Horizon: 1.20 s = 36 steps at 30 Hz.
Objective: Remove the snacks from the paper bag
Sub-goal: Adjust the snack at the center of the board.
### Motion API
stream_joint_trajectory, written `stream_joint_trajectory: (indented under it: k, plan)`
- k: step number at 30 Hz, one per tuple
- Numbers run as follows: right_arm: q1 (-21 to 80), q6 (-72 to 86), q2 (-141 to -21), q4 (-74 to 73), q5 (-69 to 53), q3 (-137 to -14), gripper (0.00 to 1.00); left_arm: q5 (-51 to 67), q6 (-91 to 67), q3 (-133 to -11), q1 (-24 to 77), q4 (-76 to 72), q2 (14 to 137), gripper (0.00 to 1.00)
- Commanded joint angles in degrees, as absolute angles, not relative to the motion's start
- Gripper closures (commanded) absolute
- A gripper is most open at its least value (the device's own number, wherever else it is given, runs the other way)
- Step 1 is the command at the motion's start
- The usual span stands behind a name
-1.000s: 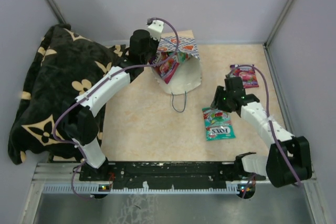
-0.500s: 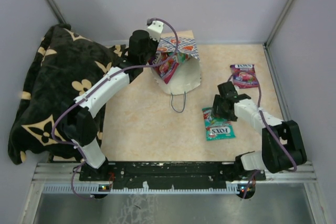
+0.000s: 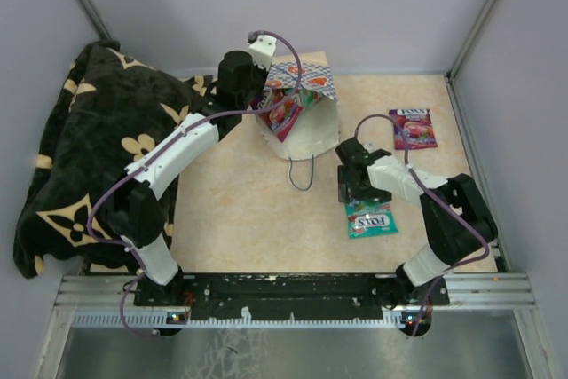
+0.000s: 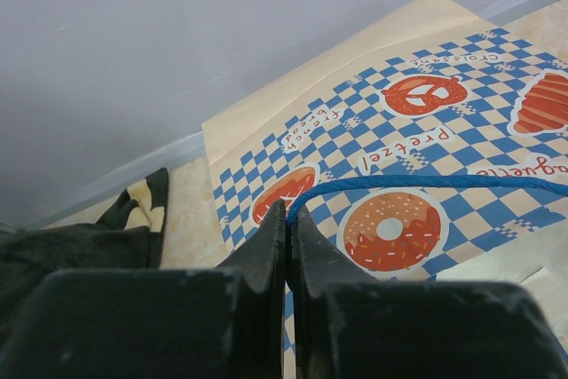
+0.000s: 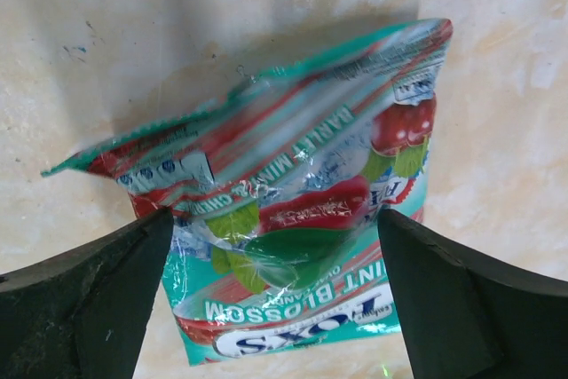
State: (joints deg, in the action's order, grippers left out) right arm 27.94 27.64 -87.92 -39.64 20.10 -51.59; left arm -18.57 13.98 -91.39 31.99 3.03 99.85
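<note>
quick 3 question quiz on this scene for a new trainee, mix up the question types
1. True or false: the right gripper is clamped shut on the teal packet.
2. What is the left gripper pinching? A the blue string handle of the paper bag; B the blanket; C the teal packet.
3. How many snack packets lie on the table outside the paper bag?

Key
1. False: its jaws stand open over the packet.
2. A.
3. Two: the teal packet and the purple packet.
</note>
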Motion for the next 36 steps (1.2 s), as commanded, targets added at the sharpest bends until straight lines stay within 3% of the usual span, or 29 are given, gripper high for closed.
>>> stream_joint_trajectory:
  k: [1,6,13,19,23,30,32,34,36]
  plan:
    - [27.9,29.7,-90.3,-37.1,18.0,-50.3,0.01,-19.6,15.1,-91.0,31.4,3.3,97.6,0.97]
    - [26.3,36.9,-91.0,-37.4,16.0,-51.2,0.01,-19.7,15.2,-90.7,31.3,3.2,97.3,0.97]
    - [15.4,59.9,-89.3,-37.7,8.0,-46.5,0.01,-19.6,15.3,-91.1,31.3,3.4,97.6,0.97]
    - [11.0,87.2,-76.8,-22.7,0.0,-32.2,0.01,-19.1,14.7,-91.7,31.3,4.2,97.8,0.97]
    - [11.0,96.8,-67.6,-14.4,3.1,-28.4,0.05,-18.7,14.5,-92.3,31.3,5.0,97.7,0.97]
    - [11.2,66.4,-61.0,-31.3,22.2,-53.4,0.01,-18.9,14.4,-92.3,31.3,5.1,96.7,0.97]
    - [11.1,44.4,-61.0,-26.9,17.7,-56.1,0.01,-18.8,14.3,-92.0,31.3,5.0,96.5,0.97]
    - [11.2,23.7,-61.3,-24.1,5.7,-57.0,0.01,-18.1,15.1,-91.9,31.3,5.0,96.4,0.97]
    - [11.1,13.9,-64.4,-29.3,-1.1,-59.4,0.01,-17.1,15.6,-91.8,31.3,4.8,96.1,0.96]
